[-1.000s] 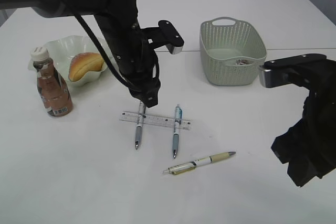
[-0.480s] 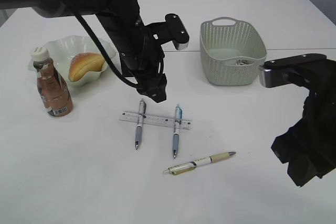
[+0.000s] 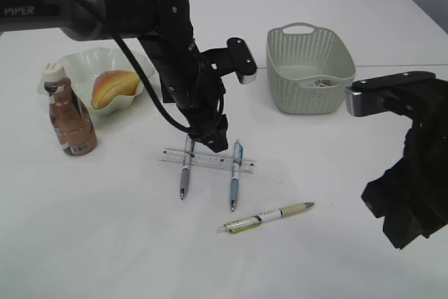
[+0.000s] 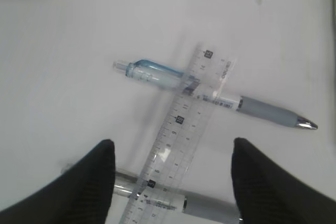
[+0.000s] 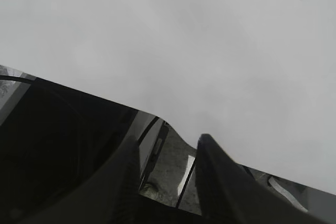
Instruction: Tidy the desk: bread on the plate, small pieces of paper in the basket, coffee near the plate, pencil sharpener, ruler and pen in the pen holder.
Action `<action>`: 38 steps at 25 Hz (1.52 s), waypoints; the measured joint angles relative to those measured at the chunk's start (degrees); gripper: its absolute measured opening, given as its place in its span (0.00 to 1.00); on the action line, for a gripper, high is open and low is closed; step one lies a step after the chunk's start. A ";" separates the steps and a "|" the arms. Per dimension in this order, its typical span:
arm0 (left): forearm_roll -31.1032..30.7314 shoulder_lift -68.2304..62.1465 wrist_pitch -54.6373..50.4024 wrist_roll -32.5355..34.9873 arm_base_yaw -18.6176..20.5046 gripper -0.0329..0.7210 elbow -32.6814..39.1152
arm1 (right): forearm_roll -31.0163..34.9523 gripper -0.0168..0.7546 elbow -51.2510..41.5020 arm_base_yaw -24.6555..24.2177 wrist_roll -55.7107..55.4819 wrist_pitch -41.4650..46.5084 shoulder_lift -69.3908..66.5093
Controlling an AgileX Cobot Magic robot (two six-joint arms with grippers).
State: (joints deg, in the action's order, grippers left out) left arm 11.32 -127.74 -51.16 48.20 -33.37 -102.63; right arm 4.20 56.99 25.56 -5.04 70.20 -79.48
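A clear ruler (image 3: 206,160) lies across two pens, a grey one (image 3: 185,173) and a blue-topped one (image 3: 235,176). A third, yellowish pen (image 3: 266,217) lies nearer the front. My left gripper (image 3: 215,139) hangs just above the ruler, between the two pens. In the left wrist view it (image 4: 173,142) is open, its fingers on either side of the ruler (image 4: 199,85), with the blue pen (image 4: 152,72) beyond and the grey pen (image 4: 210,205) below. Bread (image 3: 113,87) lies on the plate (image 3: 78,63); the coffee bottle (image 3: 70,113) stands beside it. My right gripper (image 5: 168,140) is open and empty. Pen holder and pencil sharpener are out of view.
The green basket (image 3: 310,68) stands at the back right with a small item (image 3: 322,82) inside, too small to tell what. My right arm (image 3: 409,173) is folded at the right edge.
My left gripper left the top of the grey pen, rose, moved right and came down over the ruler. Its jaws opened wider. The right arm has not moved.
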 joint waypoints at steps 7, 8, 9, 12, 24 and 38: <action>-0.52 -1.59 -3.35 7.71 0.00 0.70 -0.09 | 0.00 0.36 0.00 0.00 0.00 0.00 0.00; -0.52 -2.06 -3.85 8.30 0.00 0.70 -0.09 | 0.00 0.36 0.00 0.00 0.00 -0.03 0.00; -0.52 -2.32 -4.14 9.02 0.10 0.69 -0.09 | 0.00 0.36 0.00 0.00 0.00 -0.03 0.00; -0.41 -2.61 -4.01 10.77 0.30 0.69 -0.09 | 0.00 0.36 0.00 0.00 0.00 -0.03 0.00; 0.71 -6.86 -1.20 11.86 1.01 0.69 -1.17 | 0.11 0.36 0.00 0.00 0.00 -0.13 0.00; 1.07 -7.08 -0.22 12.14 1.01 0.68 -1.20 | 0.11 0.36 0.00 0.00 0.00 -0.13 0.00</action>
State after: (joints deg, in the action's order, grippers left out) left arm 12.39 -134.82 -51.38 60.34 -32.36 -103.84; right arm 4.30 56.99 25.56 -5.04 70.07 -79.48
